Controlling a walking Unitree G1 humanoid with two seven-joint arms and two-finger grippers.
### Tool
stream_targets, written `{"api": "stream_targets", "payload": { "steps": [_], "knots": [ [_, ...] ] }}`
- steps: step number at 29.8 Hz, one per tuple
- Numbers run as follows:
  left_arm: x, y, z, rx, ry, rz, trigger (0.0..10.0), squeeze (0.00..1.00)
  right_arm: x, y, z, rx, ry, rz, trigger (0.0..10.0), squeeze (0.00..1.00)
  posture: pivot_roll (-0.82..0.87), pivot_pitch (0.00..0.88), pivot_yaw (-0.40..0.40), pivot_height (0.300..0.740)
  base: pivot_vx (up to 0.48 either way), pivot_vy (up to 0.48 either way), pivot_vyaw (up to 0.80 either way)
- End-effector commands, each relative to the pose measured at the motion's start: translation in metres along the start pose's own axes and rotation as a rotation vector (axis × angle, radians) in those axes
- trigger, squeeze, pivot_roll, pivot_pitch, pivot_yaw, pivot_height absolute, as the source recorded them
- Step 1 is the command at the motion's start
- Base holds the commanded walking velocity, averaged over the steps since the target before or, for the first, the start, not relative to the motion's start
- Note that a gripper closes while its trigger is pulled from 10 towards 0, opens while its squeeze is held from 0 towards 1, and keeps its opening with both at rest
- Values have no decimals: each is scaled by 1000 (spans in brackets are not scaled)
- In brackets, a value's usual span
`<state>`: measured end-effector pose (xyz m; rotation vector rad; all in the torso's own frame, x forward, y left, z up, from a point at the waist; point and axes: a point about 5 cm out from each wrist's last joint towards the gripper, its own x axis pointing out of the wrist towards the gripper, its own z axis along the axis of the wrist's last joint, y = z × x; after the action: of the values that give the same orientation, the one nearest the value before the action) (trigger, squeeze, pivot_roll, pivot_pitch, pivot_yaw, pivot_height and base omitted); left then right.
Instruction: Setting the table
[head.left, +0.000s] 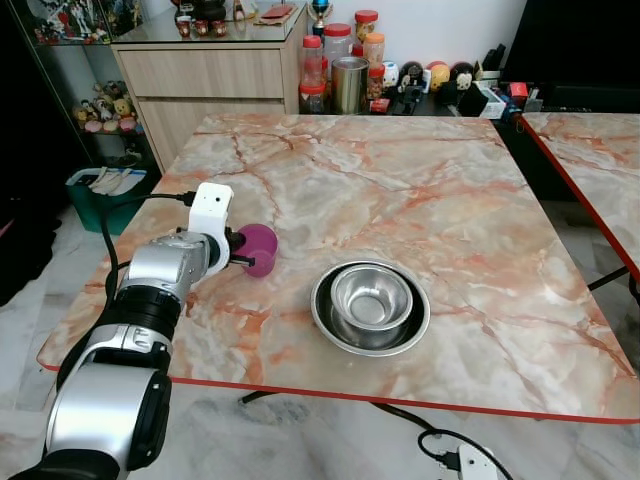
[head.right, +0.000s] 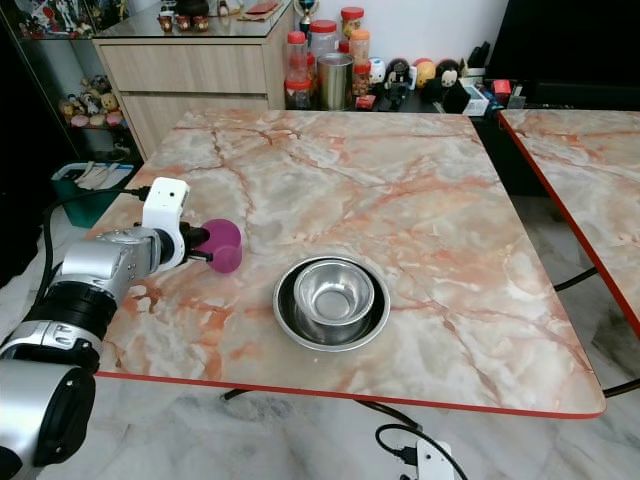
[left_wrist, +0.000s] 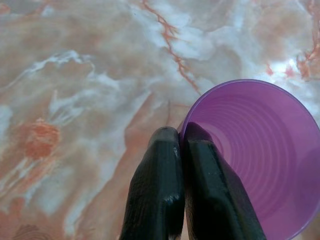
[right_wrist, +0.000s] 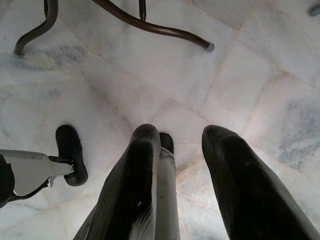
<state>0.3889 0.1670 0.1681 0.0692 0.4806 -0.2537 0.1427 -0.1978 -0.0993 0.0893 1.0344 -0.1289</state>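
Observation:
A purple plastic cup (head.left: 260, 249) is over the left part of the marble table (head.left: 400, 180), tilted with its mouth toward my left wrist. My left gripper (head.left: 240, 252) is shut on its rim: in the left wrist view one finger (left_wrist: 157, 185) is outside the cup (left_wrist: 260, 155) and the other inside. I cannot tell if the cup touches the table. A steel bowl (head.left: 369, 300) sits inside a steel plate (head.left: 325, 328) to the right of the cup, near the front edge. My right gripper (right_wrist: 182, 135) hangs open over the floor.
A second marble table (head.left: 590, 150) stands at the right across a narrow gap. Jars and a steel canister (head.left: 349, 82) crowd the far side, beside a wooden cabinet (head.left: 200, 85). A green bin (head.left: 100, 195) is on the floor at the left, a power strip (head.left: 465, 462) under the front edge.

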Motion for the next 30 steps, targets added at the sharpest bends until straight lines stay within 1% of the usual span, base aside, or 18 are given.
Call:
{"api": "stream_targets", "payload": {
  "steps": [1,9,17,24,26,30],
  "knots": [
    [-5,3,2,-1,-1,-3,10000,0,0,1,2,14,-7,3,10000,0,69,0,31,728,0,0,0],
    [-11,0,0,15,22,-59,10000,0,1,1,2,18,-5,5,10000,0,77,0,35,728,0,0,0],
    [-15,-2,-2,34,35,-75,10000,0,1,2,2,20,-5,6,10000,0,79,0,38,728,0,0,0],
    [-17,-7,-6,48,43,-103,10000,0,1,2,2,23,-4,5,10000,0,77,0,39,728,0,0,0],
    [-17,-7,-6,49,43,-101,10000,71,1,2,2,23,-4,4,10000,0,79,0,39,728,0,0,0],
    [-17,-7,-7,54,46,-97,10000,82,1,2,2,23,-4,4,10000,0,78,0,40,728,0,0,0]
  ]
}}
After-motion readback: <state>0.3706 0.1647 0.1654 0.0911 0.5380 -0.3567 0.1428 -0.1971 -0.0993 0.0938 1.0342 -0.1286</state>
